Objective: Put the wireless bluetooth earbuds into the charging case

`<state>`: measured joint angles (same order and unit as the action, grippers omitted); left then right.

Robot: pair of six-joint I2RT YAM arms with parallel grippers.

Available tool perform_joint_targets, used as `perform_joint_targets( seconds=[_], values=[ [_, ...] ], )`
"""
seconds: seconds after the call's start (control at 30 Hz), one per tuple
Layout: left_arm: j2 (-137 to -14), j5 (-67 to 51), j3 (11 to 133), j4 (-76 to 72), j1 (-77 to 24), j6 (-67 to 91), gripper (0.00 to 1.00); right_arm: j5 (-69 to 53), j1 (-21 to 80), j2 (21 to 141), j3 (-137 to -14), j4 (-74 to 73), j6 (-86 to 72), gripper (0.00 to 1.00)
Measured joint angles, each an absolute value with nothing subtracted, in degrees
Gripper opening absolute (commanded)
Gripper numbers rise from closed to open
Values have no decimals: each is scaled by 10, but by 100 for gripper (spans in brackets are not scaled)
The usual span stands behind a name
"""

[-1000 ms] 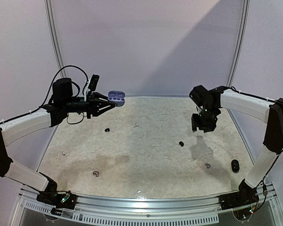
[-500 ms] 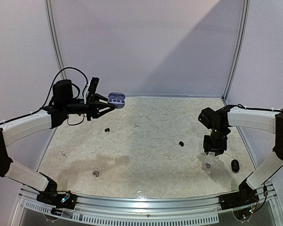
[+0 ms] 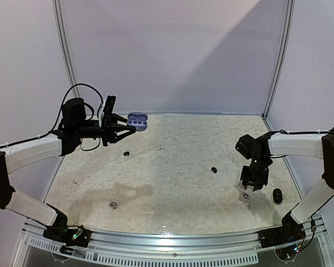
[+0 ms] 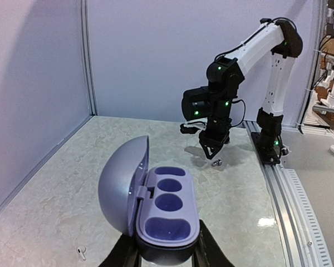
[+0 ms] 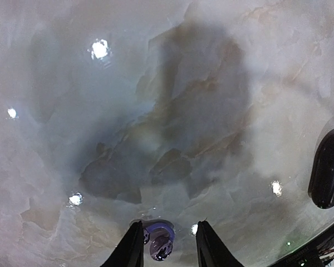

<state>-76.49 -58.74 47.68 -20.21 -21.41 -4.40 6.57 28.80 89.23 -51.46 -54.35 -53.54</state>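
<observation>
Left claw: clamped on the base of the open lilac charging case, which is held above the worktop, lid swung back, no bud seen in its wells.
Right claw: low at the worktop, fingers apart and set either side of a silvery-grey earbud; no squeeze is seen yet.
Other buds: scattered loose, among them a black earbud and a white earbud.
Handling, as judged: very light, hard, smooth and rounded, so easily squirted out of an off-centre pinch.
Hold, as judged: the widest part of the body is best pinched, centred between the pads, with gentle force.
</observation>
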Motion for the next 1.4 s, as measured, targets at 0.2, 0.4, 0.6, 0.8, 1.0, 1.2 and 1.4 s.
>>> perform_joint_targets(
  seconds=[0.2, 0.4, 0.6, 0.8, 1.0, 1.2, 1.4],
  values=[
    [-765, -587, 475, -204, -214, -44, 0, 62, 288, 892, -503, -537, -543, 25],
    [-765, -587, 475, -204, -214, -44, 0, 51, 288, 871, -481, -532, -553, 22],
    [-765, -587, 475, -204, -215, -44, 0, 27, 287, 865, -463, -514, -557, 20],
    [-765, -587, 475, -204, -215, -45, 0, 9, 287, 865, -460, -495, -557, 20],
    [-765, -587, 474, -204, -215, -48, 0, -20, 288, 865, -457, -479, -557, 19],
    [-765, -586, 474, -204, -215, -54, 0, -36, 289, 865, -449, -470, -559, 15],
    [-765, -585, 474, -203, -215, -59, 0, -41, 289, 864, -446, -467, -566, 13]
  ],
)
